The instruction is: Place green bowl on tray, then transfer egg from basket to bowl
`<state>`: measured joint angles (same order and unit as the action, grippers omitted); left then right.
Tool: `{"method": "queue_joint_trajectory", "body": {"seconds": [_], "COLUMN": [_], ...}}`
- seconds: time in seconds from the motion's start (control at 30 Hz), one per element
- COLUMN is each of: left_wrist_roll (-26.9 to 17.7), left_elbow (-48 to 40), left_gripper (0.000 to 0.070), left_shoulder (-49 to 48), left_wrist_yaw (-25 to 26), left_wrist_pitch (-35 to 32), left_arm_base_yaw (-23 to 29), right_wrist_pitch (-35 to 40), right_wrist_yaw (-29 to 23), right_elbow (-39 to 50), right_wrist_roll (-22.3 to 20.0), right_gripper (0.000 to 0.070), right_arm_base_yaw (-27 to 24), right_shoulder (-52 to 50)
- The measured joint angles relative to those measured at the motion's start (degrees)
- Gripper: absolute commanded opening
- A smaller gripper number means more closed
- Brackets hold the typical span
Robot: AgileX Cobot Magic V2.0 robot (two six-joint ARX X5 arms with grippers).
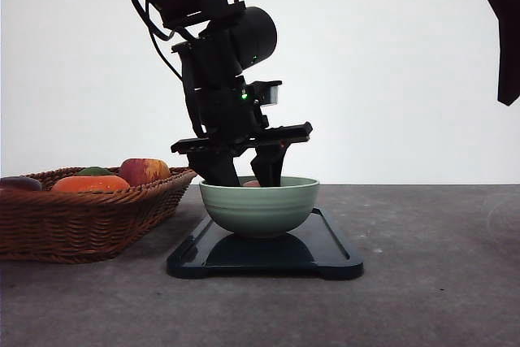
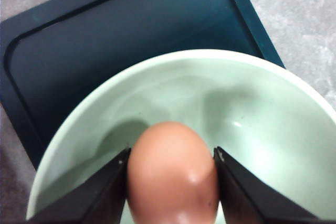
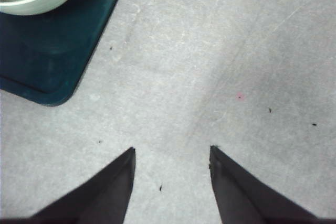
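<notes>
One smooth, reddish-brown oval egg (image 2: 172, 174) is pinched between the left gripper's (image 2: 172, 182) two dark fingers (image 2: 105, 192), held inside the glossy, pale sage-green round bowl (image 1: 259, 206). The bowl sits on a flat, dark navy tray (image 1: 333, 253) with rounded corners on the speckled grey table (image 1: 439, 282). One brown woven wicker basket (image 1: 81, 225) lies just beside the tray, on its left. The right gripper's (image 3: 170, 166) fingers are spread apart, holding nothing.
</notes>
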<state>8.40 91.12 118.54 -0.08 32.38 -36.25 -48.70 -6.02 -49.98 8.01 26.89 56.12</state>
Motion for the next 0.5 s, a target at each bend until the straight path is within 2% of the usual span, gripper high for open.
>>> {"method": "queue_joint_trajectory", "body": {"seconds": [0.5], "left_wrist_roll": [0.2], "left_elbow": [0.0], "left_gripper": [0.0269], "left_shoulder": [0.6], "left_wrist_yaw": [0.0], "left_wrist_pitch": [-0.6], "left_arm_base_yaw": [-0.2], "right_wrist_pitch": [-0.1], "right_wrist_yaw": [0.0], "right_elbow": [0.0], "right_wrist_roll": [0.0], "right_gripper": [0.0281], "right_arm_base_yaw": [0.0], "right_shoulder": [0.0]}}
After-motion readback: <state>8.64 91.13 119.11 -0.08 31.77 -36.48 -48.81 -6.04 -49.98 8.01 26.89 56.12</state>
